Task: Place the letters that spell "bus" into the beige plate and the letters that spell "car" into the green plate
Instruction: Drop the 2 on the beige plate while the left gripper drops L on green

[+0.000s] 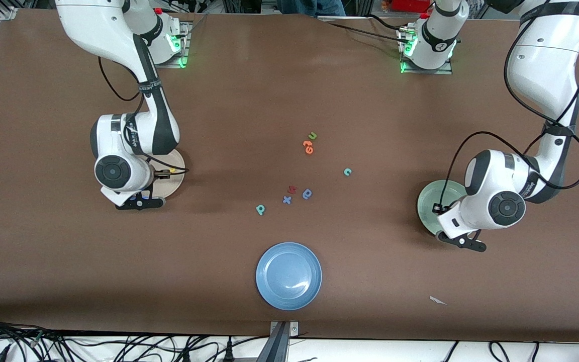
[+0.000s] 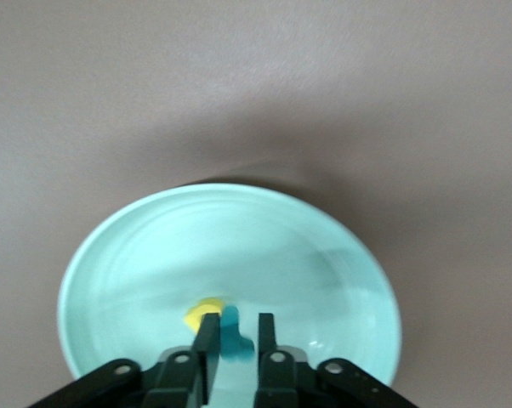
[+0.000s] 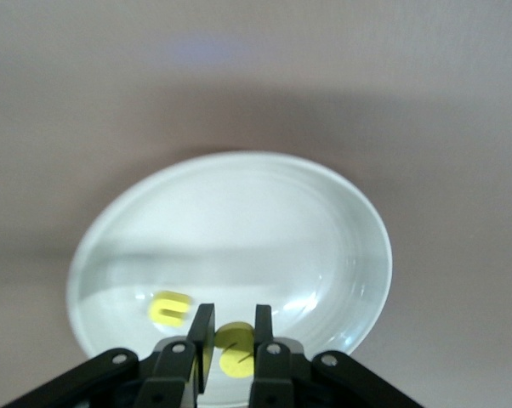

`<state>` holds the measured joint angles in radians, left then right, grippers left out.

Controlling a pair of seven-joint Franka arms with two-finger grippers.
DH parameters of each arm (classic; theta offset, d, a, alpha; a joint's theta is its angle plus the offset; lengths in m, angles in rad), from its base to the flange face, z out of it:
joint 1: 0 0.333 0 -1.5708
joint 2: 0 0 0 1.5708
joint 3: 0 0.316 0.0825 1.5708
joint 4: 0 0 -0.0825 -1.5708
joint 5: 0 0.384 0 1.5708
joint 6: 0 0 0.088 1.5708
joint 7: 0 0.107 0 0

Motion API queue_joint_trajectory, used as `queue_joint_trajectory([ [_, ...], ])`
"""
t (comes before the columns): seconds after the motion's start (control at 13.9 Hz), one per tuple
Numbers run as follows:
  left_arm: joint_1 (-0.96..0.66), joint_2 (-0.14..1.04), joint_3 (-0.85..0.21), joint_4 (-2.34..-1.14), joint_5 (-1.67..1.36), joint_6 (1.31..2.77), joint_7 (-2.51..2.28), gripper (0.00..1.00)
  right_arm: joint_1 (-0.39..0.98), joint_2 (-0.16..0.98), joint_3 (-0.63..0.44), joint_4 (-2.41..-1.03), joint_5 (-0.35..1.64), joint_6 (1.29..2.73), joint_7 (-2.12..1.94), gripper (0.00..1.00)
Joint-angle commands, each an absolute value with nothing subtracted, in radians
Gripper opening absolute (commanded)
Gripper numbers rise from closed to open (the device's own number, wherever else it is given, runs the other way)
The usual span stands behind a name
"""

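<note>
Left wrist view: green plate (image 2: 154, 246) holds yellow "a" (image 2: 201, 314); left gripper (image 2: 236, 336) straddles teal "r" (image 2: 233, 333), grasp unclear.

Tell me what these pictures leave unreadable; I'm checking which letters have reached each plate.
1. Front view: the right arm covers most of the beige plate and the left arm covers part of the green plate, so the letters inside are mostly hidden.
2. Right wrist view: the yellow letter sits in the jaws of the right gripper, which hide part of its shape.
3. Left wrist view: the teal letter and the yellow piece are partly covered by the left gripper, so their shapes are unreadable.
</note>
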<state>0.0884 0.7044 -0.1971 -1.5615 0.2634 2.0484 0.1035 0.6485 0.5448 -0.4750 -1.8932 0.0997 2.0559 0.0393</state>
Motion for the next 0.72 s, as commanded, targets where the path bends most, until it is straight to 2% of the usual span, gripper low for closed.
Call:
queue_joint_trajectory([
  [0.0, 0.078, 0.695, -0.213, -1.565, 0.273, 2.039, 0.132, 1.00, 0.664, 0.491, -0.485, -2.048, 0.106, 2.190, 0.011, 0.39],
  [0.07, 0.074, 0.695, -0.216, -1.568, 0.223, 2.039, 0.080, 1.00, 0.664, 0.489, -0.485, -2.045, 0.106, 2.191, 0.011, 0.71],
  [0.14, 0.065, 0.695, -0.231, -1.569, 0.172, 2.043, 0.025, 1.00, 0.666, 0.474, -0.486, -2.040, 0.106, 2.187, 0.014, 0.85],
  [0.29, 0.064, 0.689, -0.297, -1.592, 0.126, 2.074, -0.116, 1.00, 0.666, 0.442, -0.482, -2.014, 0.106, 2.165, 0.034, 0.90],
  [0.36, 0.069, 0.681, -0.336, -1.626, 0.124, 2.106, -0.179, 1.00, 0.667, 0.439, -0.476, -1.982, 0.106, 2.161, 0.053, 0.89],
  [0.58, 0.064, 0.589, -0.392, -1.875, 0.126, 2.375, -0.337, 1.00, 0.672, 0.455, -0.401, -1.832, 0.106, 2.149, 0.201, 0.89],
  [0.65, 0.057, 0.577, -0.408, -1.912, 0.132, 2.405, -0.407, 1.00, 0.675, 0.484, -0.378, -1.783, 0.106, 2.149, 0.243, 0.89],
])
